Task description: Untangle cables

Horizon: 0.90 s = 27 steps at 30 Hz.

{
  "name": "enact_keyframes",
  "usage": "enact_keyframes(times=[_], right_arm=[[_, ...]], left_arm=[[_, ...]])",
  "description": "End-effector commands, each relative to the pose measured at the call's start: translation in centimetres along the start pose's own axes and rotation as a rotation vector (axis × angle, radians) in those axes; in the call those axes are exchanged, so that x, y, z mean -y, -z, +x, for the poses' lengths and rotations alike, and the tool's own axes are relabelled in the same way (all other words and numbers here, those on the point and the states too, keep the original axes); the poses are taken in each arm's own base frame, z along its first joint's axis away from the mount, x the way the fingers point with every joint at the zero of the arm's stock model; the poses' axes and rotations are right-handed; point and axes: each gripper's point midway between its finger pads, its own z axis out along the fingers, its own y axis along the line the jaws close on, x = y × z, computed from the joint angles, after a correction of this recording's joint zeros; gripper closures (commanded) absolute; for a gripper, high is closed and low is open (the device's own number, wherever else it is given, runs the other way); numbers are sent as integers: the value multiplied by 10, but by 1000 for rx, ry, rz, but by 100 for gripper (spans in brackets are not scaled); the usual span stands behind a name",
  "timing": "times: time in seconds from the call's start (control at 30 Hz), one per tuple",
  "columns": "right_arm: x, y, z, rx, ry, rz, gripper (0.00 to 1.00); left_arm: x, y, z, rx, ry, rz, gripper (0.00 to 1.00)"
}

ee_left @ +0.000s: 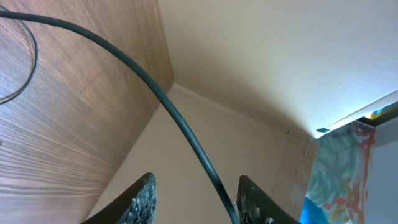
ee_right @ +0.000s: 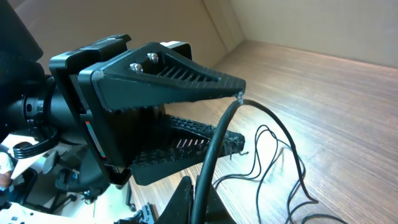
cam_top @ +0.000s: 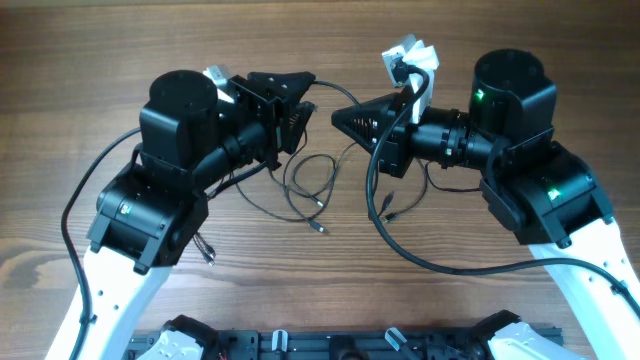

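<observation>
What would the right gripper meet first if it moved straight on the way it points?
Probably the left gripper, whose open jaws face it close ahead, past the cable that the right gripper holds; depth is unclear.

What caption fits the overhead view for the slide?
Left claw and right claw face each other above thin black cables looped on the wooden table.

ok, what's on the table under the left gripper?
Overhead shows thin black cables looped on the wooden table beside the left gripper, toward the bases. Strands run in under its body; anything directly beneath is covered by gripper and arm.
</observation>
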Motion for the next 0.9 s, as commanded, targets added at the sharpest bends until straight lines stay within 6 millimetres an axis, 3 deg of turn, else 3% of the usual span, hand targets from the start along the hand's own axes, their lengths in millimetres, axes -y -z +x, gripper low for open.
enact_keyframes(times=[0.0,0.1,0.3,0.63,0.67,0.7,0.73,0.8,0.87], right_arm=[[-4,-1,-1,-4,0,-18,96],[-7,-1,0,-9,0,-35,96],[-6,-1,3,-21,-10,-30,96],[6,0,13,-51,-49,33,96],[6,0,12,-50,-49,33,96],[6,0,12,-48,-48,32,96],[6,0,12,-47,-46,32,96],[-2,-1,9,-41,-32,-11,96],[-7,-1,7,-37,-22,-42,96]], left_arm=[[2,2,2,-13,-2,7,59],[4,2,2,-14,-5,14,66],[13,2,4,-21,-19,52,96],[18,2,-7,44,-130,71,96],[18,2,-9,59,-160,70,87],[16,1,-10,63,-176,60,61],[12,0,-11,63,-171,46,52],[8,-5,-11,50,-165,27,37],[6,-8,-10,35,-163,19,37]])
